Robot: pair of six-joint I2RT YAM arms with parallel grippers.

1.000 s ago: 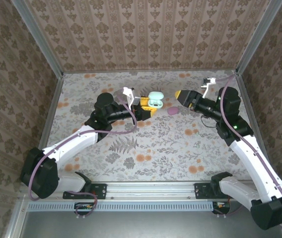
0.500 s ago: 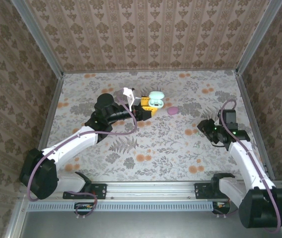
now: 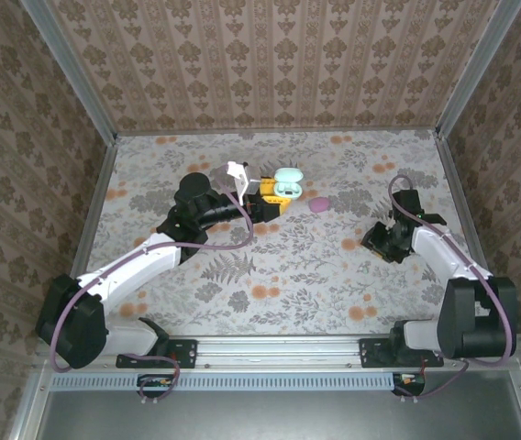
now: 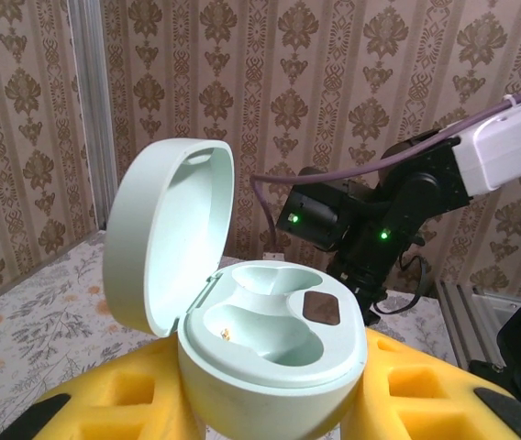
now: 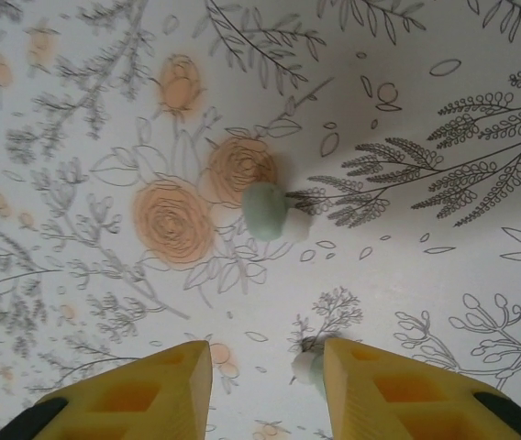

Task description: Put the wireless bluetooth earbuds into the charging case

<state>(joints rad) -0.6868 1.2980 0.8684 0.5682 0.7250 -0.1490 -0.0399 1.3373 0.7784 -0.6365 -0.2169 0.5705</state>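
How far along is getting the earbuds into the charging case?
Done: the left gripper holds the mint-green case with its lid open, though both wells look empty. In hand: the right gripper hovers open over the table, one mint earbud beside its finger, another farther off. Left: picking up and seating both earbuds.

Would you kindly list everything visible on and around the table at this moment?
charging case: one, mint green, lid open, held at the far middle of the table
earbuds: two, mint green with white tips, lying on the table below the right gripper, one beside a finger
pink pebble-shaped piece: one, pink, on the table just right of the charging case
table: one, floral cloth, between wallpapered walls
left gripper: one, yellow pads, shut on the charging case
right gripper: one, yellow pads, open, above the earbuds
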